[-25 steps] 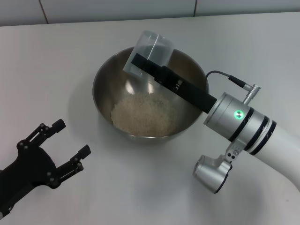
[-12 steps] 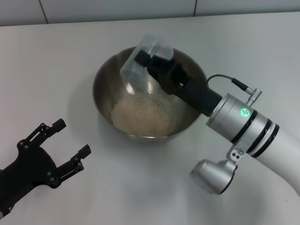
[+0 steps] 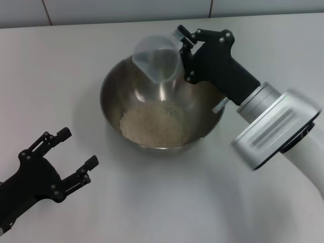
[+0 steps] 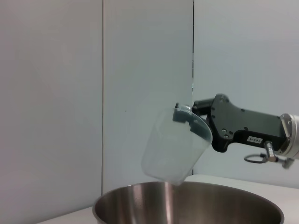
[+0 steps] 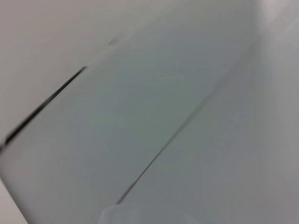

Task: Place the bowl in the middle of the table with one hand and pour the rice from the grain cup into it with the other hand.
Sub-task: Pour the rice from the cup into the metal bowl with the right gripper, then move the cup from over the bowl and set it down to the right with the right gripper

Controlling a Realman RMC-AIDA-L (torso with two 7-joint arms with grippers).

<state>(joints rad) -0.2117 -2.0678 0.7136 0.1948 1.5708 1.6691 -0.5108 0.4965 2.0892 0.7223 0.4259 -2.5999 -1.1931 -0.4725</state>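
Your right claw (image 3: 183, 50) is rolling the grain cup (image 3: 157, 59) back from its pouring tilt: a second ago the mouth was tipped down into the bowl (image 3: 114, 81), and now the cup is swinging toward upright, its mouth turning up and toward your right arm. The claw is clamped on the cup by its rim, holding it over the bowl's far side. In the left wrist view the cup (image 4: 175, 144) is hanging with its lower end overlapping the bowl's rim (image 4: 187, 198), and looking empty. The rice (image 3: 154, 121) is lying as a pale heap in the bottom of the bowl, which is sitting near the middle of the tabletop. Your left claw (image 3: 63, 152) is resting with its fingers spread and nothing in them, near the tabletop's near left corner, well apart from the bowl.

Pouring seems done; what is left is carrying the cup away. The risk is a low exit: if you are dropping the wrist while retreating, the cup or the claw could be clipping the thin rim and shoving the bowl off centre. Any stray grains clinging inside the cup could also be scattering on the tabletop.
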